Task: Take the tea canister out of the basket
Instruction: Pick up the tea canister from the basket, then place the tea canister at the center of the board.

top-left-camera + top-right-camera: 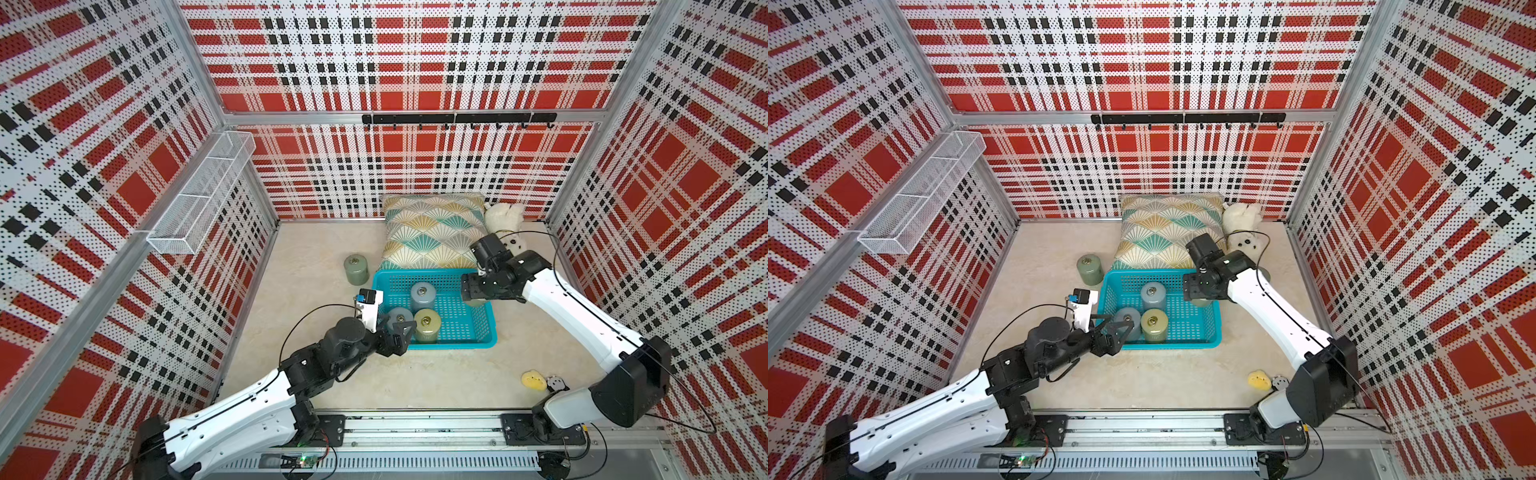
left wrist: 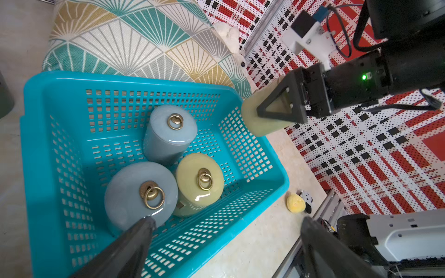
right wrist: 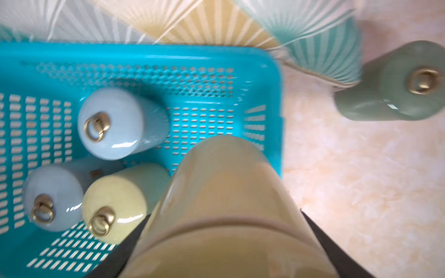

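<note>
Pinching the pale-yellow cylindrical tea canister (image 3: 216, 187) between its jaws, the right gripper (image 2: 267, 109) holds it high to clear the turquoise perforated plastic basket (image 2: 134, 80).

Two grey-blue tea canisters (image 2: 168, 134) (image 2: 134, 199), two yellow tea canisters (image 2: 199, 183) (image 2: 250, 115) and two green tea canisters (image 1: 356, 269) make six. One basket (image 1: 457, 345). One pillow (image 1: 432, 232). One white fluffy toy (image 1: 503, 216), one little yellow toy (image 1: 534, 380), one little panda toy (image 1: 557, 383). One wire rack (image 1: 199, 195). One hook rail (image 1: 457, 118).
</note>
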Tool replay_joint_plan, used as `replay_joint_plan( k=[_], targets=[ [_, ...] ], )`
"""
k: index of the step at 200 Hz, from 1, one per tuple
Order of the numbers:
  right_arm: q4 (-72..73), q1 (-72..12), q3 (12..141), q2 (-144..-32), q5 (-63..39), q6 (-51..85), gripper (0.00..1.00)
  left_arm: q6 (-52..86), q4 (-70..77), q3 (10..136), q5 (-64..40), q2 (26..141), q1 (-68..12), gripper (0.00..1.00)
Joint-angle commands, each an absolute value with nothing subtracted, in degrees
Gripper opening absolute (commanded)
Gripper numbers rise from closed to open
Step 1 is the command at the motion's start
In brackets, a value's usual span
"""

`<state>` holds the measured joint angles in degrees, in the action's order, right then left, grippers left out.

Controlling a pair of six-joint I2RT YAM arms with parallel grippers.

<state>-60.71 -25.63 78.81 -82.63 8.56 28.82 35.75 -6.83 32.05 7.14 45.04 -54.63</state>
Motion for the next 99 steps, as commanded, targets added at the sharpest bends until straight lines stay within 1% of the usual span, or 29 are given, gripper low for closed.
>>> replay_joint_plan(
  k=[1, 26, 45, 78, 99],
  targets=[
    [-60.6, -20.4, 79.9, -78.1, 8.6, 27.1, 0.58, 35.2, -5.9, 31.4, 8.1, 44.1, -55.1, 0.99],
    [-59.5, -14.2, 78.6, -77.6, 6.9, 25.7, 0.58, 35.1, -5.9, 31.6, 8.0, 44.3, -55.4, 0.99],
    [-58.1, -11.1, 76.5, -78.2, 6.1, 25.1, 0.58, 35.1, -5.9, 31.6, 8.0, 44.1, -55.5, 0.99],
    [-53.7, -8.3, 72.6, -80.8, 5.1, 24.8, 0.59, 35.2, -5.9, 31.3, 8.3, 43.8, -55.7, 0.99],
    [-52.5, -7.6, 72.4, -83.9, 4.2, 25.4, 0.58, 35.2, -6.0, 31.4, 8.3, 43.9, -56.0, 0.99]
  ],
)
